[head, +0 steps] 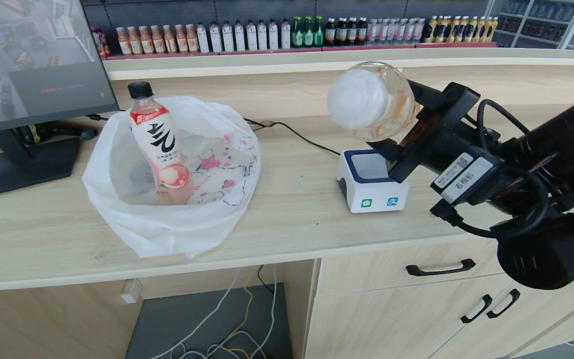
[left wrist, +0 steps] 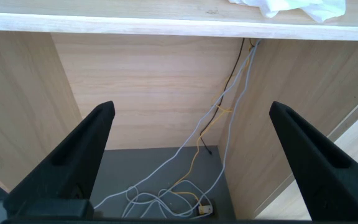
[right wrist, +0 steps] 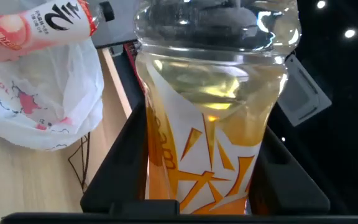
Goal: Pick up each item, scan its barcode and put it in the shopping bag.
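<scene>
Right hand [head: 409,119] grips orange bottle [head: 371,99] sideways, cap toward shopping bag [head: 117,209].

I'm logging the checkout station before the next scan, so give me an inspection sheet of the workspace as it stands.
Surface: wooden counter, light wood.
Job's things: pink bottle standing in the open shopping bag; orange-label bottle held in the air by the scanner.
Clutter: monitor at the counter's left end.
Tools: right tool shut on the orange-label bottle; left tool open, below the counter edge.
Cables: black cable across the counter toward the scanner; loose cables under the counter.
Surroundings: drink shelf behind; drawers below right.
</scene>
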Available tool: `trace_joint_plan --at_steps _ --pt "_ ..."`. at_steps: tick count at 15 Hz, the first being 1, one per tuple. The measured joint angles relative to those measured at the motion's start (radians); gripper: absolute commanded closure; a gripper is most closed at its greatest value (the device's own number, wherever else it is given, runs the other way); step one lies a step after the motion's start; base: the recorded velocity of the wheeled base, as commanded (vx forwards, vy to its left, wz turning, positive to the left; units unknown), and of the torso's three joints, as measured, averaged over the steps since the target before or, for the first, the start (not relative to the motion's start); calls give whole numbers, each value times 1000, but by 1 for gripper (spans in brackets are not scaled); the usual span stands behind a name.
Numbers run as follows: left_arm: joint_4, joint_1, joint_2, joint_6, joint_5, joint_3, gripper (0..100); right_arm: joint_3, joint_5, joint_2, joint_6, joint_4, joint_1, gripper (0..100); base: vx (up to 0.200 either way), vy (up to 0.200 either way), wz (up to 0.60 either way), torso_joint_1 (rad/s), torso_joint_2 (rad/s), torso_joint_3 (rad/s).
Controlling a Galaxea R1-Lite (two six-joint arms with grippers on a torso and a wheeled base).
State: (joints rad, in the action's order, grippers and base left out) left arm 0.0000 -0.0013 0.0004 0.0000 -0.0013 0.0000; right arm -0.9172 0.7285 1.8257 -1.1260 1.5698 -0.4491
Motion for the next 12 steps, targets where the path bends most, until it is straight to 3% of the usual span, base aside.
trace_joint_plan --at_steps 6,12 --pt "0 0 0 -3 0 0 0 2 114 60 -52 0 79 100 0 0 0 0 0 0" --pt "0 0 0 2 0 0 0 7 144 109 -81 0 88 100 0 0 0 0 0 0"
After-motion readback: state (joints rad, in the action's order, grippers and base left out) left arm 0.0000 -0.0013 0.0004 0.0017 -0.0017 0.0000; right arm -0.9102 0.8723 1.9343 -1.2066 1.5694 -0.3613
